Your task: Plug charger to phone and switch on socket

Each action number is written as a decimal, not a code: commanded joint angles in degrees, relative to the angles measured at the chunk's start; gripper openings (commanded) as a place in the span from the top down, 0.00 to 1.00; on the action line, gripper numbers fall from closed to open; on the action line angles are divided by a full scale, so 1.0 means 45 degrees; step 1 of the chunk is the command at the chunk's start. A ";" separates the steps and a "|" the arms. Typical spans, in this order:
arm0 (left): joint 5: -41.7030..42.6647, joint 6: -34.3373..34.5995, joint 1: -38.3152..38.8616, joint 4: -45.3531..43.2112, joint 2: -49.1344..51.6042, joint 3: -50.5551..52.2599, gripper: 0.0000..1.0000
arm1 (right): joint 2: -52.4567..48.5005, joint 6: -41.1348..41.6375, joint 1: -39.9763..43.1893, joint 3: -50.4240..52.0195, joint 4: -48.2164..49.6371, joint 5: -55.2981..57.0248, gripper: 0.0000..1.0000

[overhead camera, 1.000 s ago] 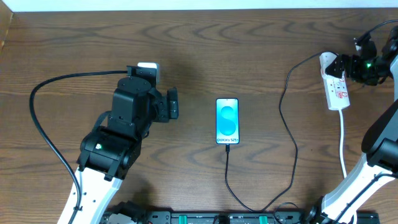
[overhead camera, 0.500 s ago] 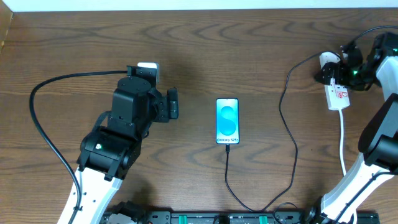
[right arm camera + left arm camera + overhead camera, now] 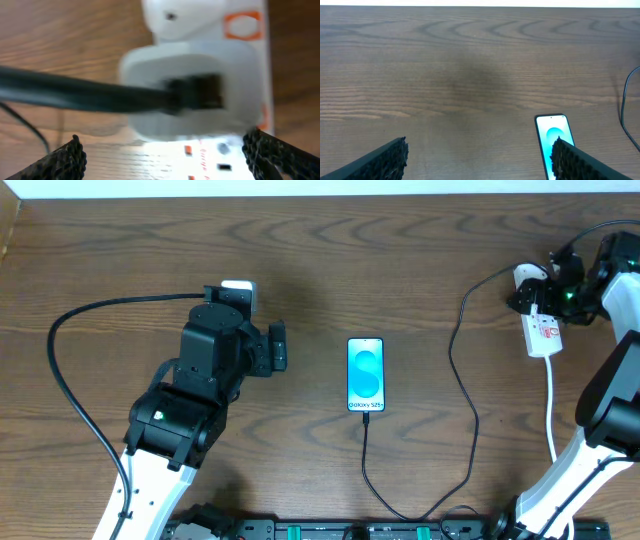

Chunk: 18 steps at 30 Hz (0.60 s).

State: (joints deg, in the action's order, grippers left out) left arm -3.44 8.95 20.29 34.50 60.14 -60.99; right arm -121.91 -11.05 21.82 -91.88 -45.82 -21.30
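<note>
The phone [image 3: 365, 374] lies face up mid-table, its screen bright blue. The charger cable [image 3: 463, 430] meets the phone's near end, loops toward the front edge, then runs up to the white adapter [image 3: 522, 275] on the socket [image 3: 546, 336] at the far right. My right gripper [image 3: 528, 295] hovers open over the socket's far end. In the right wrist view the adapter [image 3: 190, 95] and the red-marked socket [image 3: 225, 155] lie between the fingertips [image 3: 70, 156], which touch neither. My left gripper [image 3: 278, 346] is open and empty, left of the phone [image 3: 551, 136].
A thick black robot cable [image 3: 70, 370] arcs across the table's left side. The socket's white cord [image 3: 551, 410] runs toward the front edge beside the right arm [image 3: 610, 410]. The table's far edge [image 3: 320, 194] runs along the top.
The right gripper has shifted left and slightly down, over the socket's adapter end, then held still. The left arm, phone and cable have not moved.
</note>
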 commanded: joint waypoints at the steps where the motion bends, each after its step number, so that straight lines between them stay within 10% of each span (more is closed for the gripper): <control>1: -0.0253 -0.0126 -0.0029 0.0015 0.0034 -0.0053 0.09 | -0.0165 0.0738 0.0355 0.0253 -0.0185 0.0607 0.01; 18: -0.0253 -0.0126 -0.0029 0.0010 0.0034 -0.0053 0.09 | -0.0165 0.0636 0.0364 0.0257 0.0879 -0.1069 0.01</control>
State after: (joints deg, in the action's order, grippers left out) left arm -3.42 8.95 20.29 34.50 60.14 -60.99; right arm -122.23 -8.82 24.38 -90.98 -42.09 -24.12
